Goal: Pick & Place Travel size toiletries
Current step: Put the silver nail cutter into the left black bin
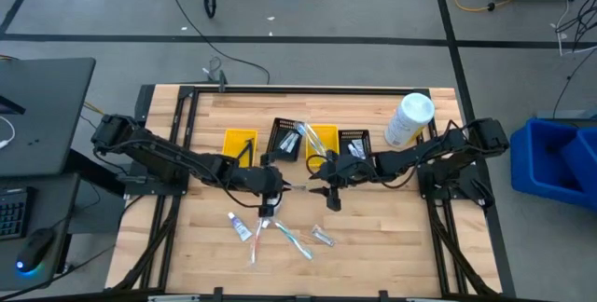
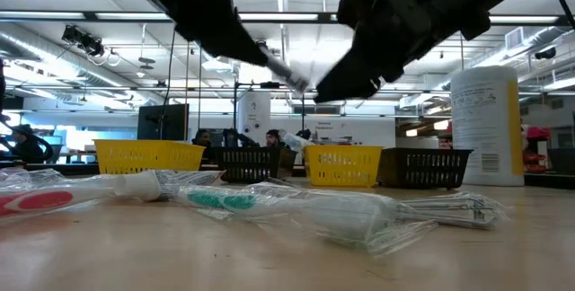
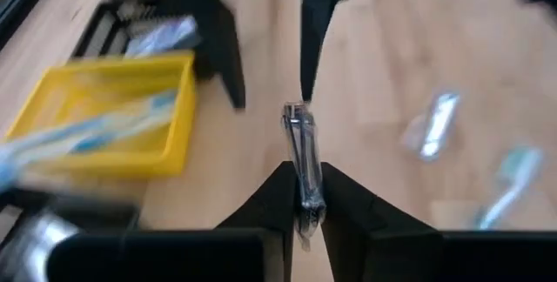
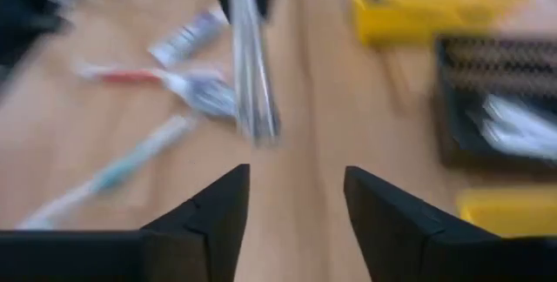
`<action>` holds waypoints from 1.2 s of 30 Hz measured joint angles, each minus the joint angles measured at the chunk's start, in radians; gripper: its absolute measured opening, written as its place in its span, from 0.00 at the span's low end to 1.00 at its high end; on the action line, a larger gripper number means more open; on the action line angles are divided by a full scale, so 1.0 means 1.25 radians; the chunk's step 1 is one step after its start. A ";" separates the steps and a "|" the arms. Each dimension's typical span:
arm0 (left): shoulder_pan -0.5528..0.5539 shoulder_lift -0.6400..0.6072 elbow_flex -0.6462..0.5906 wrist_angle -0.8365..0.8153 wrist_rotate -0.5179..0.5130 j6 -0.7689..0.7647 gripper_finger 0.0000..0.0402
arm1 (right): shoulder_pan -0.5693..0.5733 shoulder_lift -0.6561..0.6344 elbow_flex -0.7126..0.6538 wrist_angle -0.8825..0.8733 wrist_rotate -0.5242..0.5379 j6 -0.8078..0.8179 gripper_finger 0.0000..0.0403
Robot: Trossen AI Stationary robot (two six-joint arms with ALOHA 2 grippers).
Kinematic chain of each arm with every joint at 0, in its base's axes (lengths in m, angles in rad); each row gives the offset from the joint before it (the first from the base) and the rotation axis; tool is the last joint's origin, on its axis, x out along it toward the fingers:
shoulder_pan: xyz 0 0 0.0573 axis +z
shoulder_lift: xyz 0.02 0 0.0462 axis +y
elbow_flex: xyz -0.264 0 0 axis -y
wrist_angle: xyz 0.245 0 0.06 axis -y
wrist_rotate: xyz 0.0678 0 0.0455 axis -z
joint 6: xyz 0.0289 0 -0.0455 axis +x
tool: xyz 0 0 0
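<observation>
A: Left gripper [image 3: 302, 197]?
B: Clamped on a clear packet [image 3: 301, 156], held above mid-table.
A: Right gripper [image 4: 296, 199]?
B: Jaws apart, empty, just beside it. Toothbrushes [image 1: 291, 238] lie toward the front edge.

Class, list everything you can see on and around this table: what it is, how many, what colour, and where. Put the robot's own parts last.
Bins: four, two yellow and two black, in a row at the table's far side.
Bottle: one, white, far right of the table.
Loose toiletries: several, white, blue and teal, on the near middle of the table.
Wrapped item: one, clear wrapper, held above the table's middle.
Table: one, light wood.
Left gripper: dark, jaws shut on the wrapped item.
Right gripper: dark, jaws open, facing it.
</observation>
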 joint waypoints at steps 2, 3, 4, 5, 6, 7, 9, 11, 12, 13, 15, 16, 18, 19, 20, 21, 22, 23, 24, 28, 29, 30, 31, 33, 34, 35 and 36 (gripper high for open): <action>0.001 0.000 0.000 -0.039 -0.048 -0.026 0.09 | 0.000 0.000 0.000 -0.038 0.028 0.036 0.53; 0.004 0.000 0.000 -0.060 -0.077 -0.042 0.09 | -0.001 0.000 0.000 -0.048 0.032 0.061 0.55; 0.007 0.000 0.000 -0.079 -0.109 -0.060 0.09 | -0.001 0.000 0.000 -0.053 0.031 0.088 0.56; 0.012 0.000 0.000 -0.094 -0.147 -0.084 0.09 | 0.000 0.000 0.000 -0.055 0.029 0.114 0.58; 0.018 0.000 0.000 -0.105 -0.190 -0.112 0.09 | 0.002 0.000 0.000 -0.054 0.029 0.137 0.59; 0.026 0.000 0.000 -0.112 -0.226 -0.138 0.10 | 0.005 0.000 0.000 -0.054 0.029 0.153 0.59; 0.048 0.000 0.000 -0.119 -0.274 -0.175 0.12 | 0.011 0.000 0.000 -0.053 0.029 0.162 0.61; 0.079 0.000 0.000 -0.117 -0.279 -0.202 0.12 | 0.016 0.000 0.000 -0.050 0.029 0.155 0.61; 0.096 0.001 0.000 -0.116 -0.274 -0.226 0.12 | 0.017 0.000 0.000 -0.049 0.029 0.152 0.61; 0.114 0.010 0.000 -0.111 -0.269 -0.253 0.12 | 0.017 0.000 0.000 -0.049 0.028 0.148 0.61; 0.147 0.032 0.001 -0.110 -0.256 -0.279 0.10 | 0.018 0.000 0.000 -0.046 0.028 0.144 0.60; 0.159 0.049 0.000 -0.106 -0.260 -0.276 0.09 | 0.018 0.000 0.000 -0.044 0.028 0.143 0.59; 0.182 0.084 0.000 -0.083 -0.271 -0.266 0.09 | 0.018 0.000 0.000 -0.042 0.028 0.143 0.57; 0.192 0.101 0.000 -0.074 -0.278 -0.267 0.09 | 0.018 0.000 -0.001 -0.042 0.028 0.142 0.57; 0.204 0.118 0.000 -0.054 -0.277 -0.270 0.09 | 0.018 0.000 -0.001 -0.043 0.028 0.142 0.56; 0.214 0.133 0.000 -0.040 -0.276 -0.270 0.10 | 0.018 0.000 -0.001 -0.044 0.028 0.142 0.55; 0.223 0.148 0.000 -0.030 -0.277 -0.271 0.11 | 0.018 0.000 -0.001 -0.046 0.028 0.142 0.54; 0.232 0.161 0.000 -0.024 -0.277 -0.270 0.12 | 0.018 0.000 -0.001 -0.046 0.028 0.141 0.53; 0.239 0.172 -0.001 -0.022 -0.283 -0.271 0.13 | 0.018 0.000 -0.001 -0.047 0.028 0.138 0.52; 0.267 0.201 0.001 0.012 -0.328 -0.270 0.11 | 0.018 0.000 -0.001 -0.047 0.028 0.118 0.49; 0.274 0.207 0.002 0.018 -0.322 -0.269 0.11 | 0.018 0.000 -0.001 -0.046 0.028 0.112 0.49; 0.281 0.207 -0.001 0.006 -0.315 -0.269 0.11 | 0.018 0.000 -0.001 -0.046 0.028 0.107 0.48; 0.287 0.209 -0.002 0.010 -0.300 -0.269 0.10 | 0.018 0.000 -0.001 -0.046 0.028 0.103 0.47; 0.297 0.219 0.001 0.033 -0.243 -0.265 0.12 | 0.018 0.000 -0.001 -0.048 0.027 0.094 0.46; 0.302 0.220 0.001 0.028 -0.216 -0.253 0.13 | 0.018 0.000 -0.001 -0.047 0.027 0.094 0.46; 0.304 0.220 -0.001 0.027 -0.192 -0.245 0.15 | 0.018 0.000 -0.001 -0.047 0.027 0.094 0.46; 0.306 0.220 -0.001 0.028 -0.176 -0.234 0.17 | 0.018 0.000 -0.001 -0.047 0.027 0.094 0.45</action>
